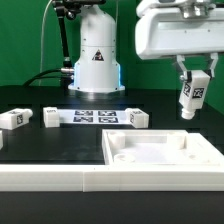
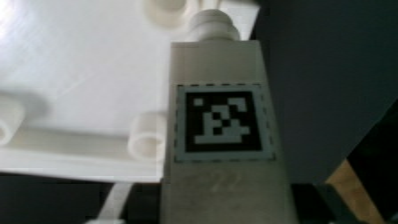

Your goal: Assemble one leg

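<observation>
My gripper hangs at the exterior view's upper right, shut on the leg, a small white post with a black-and-white tag facing out. The leg hangs roughly upright above the far right corner of the white square tray, clear of it. In the wrist view the leg fills the middle, its tag plain to see and its screw tip pointing away, with the tray's rim and corner holes beside and below it. My fingers show at the bottom of the wrist view.
The marker board lies on the black table in front of the robot base. One loose leg lies at the exterior view's far left and another by the board's right end. A white ledge runs along the front.
</observation>
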Available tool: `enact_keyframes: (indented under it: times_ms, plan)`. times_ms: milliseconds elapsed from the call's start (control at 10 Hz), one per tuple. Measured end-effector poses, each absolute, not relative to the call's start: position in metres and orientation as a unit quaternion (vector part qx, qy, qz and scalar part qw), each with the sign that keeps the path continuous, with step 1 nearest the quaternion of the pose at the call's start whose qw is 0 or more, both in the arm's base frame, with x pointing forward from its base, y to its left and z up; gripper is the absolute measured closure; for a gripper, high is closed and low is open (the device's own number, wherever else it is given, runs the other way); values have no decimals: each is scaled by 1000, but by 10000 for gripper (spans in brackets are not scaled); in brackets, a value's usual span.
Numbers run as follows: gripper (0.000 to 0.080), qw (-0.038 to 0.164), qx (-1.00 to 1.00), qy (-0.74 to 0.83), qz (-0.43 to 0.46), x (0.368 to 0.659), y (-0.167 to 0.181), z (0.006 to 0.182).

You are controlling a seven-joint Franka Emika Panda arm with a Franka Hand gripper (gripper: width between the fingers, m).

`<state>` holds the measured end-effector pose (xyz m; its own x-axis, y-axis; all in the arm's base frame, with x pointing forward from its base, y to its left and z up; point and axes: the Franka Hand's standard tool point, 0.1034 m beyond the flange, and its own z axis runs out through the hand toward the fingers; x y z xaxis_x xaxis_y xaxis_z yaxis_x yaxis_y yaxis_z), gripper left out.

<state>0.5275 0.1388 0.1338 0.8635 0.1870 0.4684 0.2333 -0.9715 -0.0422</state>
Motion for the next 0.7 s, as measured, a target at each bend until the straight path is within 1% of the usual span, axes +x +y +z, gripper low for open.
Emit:
enact_keyframes:
  times_ms: [100,300,400,700]
  plan:
    - [507,49,-962,-113,-242,523,140,128]
    - [507,46,-962,-119,-241,527,137,129]
    - [507,40,-961,-124,-243,538,127,130]
    - [507,33,-960,-123,-248,578,108,132]
